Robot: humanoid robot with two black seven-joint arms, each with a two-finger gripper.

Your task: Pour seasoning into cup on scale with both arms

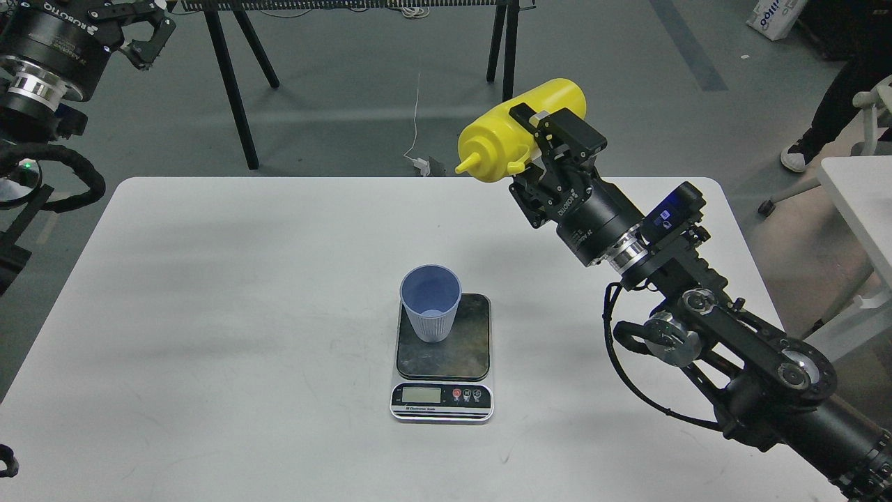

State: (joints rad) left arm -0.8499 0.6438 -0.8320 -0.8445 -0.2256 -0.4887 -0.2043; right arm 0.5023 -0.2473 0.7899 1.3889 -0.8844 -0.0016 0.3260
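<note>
The light-blue ribbed cup [431, 302] stands upright on the dark plate of the scale [453, 348], toward the plate's back left. My right gripper [540, 150] is shut on the yellow seasoning bottle [512, 131] and holds it tilted on its side, high above the table, nozzle pointing left and slightly down, up and to the right of the cup. My left gripper [143, 31] is raised at the top left, far from the cup, fingers spread and empty.
The white table [244, 279] carries only the scale and cup. Black trestle legs [230, 84] stand on the floor behind it. A second white table edge [857, 202] and a person's leg [829, 104] are at the right.
</note>
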